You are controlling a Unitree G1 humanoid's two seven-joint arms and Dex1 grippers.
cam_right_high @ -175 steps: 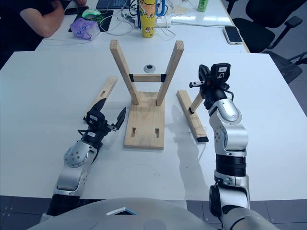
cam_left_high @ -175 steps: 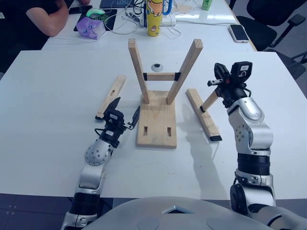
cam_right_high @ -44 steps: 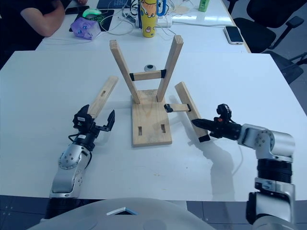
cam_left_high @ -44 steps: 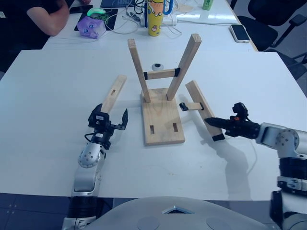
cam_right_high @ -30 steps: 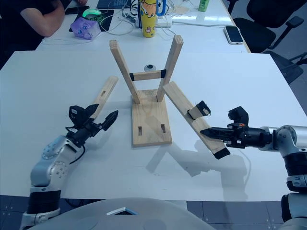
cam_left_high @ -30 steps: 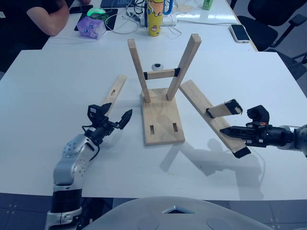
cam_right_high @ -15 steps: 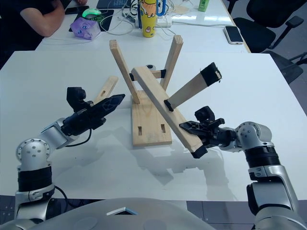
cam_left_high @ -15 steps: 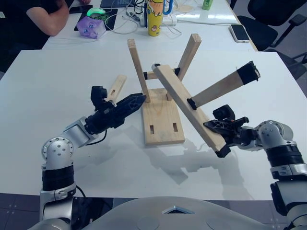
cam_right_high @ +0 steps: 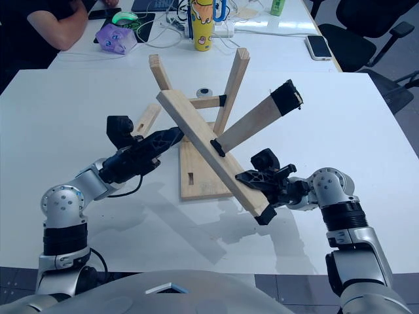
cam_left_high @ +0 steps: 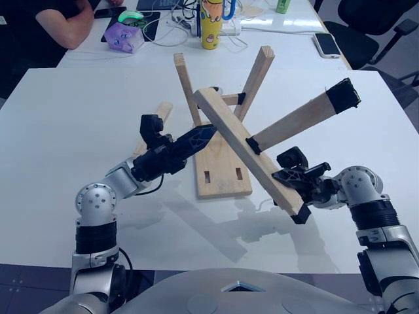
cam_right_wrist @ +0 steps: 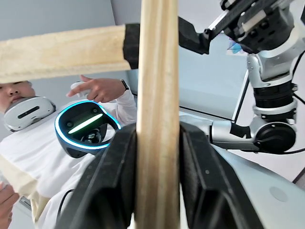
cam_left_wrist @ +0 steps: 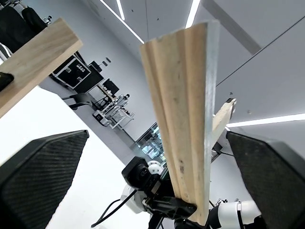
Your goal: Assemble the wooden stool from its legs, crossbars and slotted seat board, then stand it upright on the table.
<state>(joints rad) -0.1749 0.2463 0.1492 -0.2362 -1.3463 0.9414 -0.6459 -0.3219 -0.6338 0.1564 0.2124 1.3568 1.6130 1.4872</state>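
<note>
Firmly held: my right pincer point(cam_left_high: 291, 184) is clamped on the held leg point(cam_left_high: 239, 142) near its black-capped foot, with a pad pressed to each flat side of the wood.
Held leg: a long, square-edged plank of pale raw wood. It is lifted off the worktop point(cam_left_high: 72, 118) and slants up from my right toward my left, crossing in front of the upturned frame.
Stub crossbar point(cam_left_high: 294, 121): a thinner wooden bar that meets the held leg's middle at a black band. It rises to my right and ends in a black cap in the air.
Left pincer point(cam_left_high: 204, 133): the fingers are apart, one on either side of the held leg's upper end. I cannot tell whether either pad touches the wood.
Seat board point(cam_left_high: 221, 183): pale and rectangular, flat on the worktop under the held leg, with two slots point(cam_left_high: 207, 176) cut near its closer end.
Standing legs point(cam_left_high: 185, 78): two of them rise from the board's far end and splay outward. A short linking crossbar point(cam_left_high: 229, 99) with black ends joins them.
Loose leg point(cam_right_high: 148, 116): flat on the worktop beyond my left arm, which partly hides it.
Edges: the held leg's foot hangs near the worktop's near edge, and the capped stub points toward its right edge.
Open room: broad stretches of smooth white worktop lie outside my left arm and outside my right arm.
</note>
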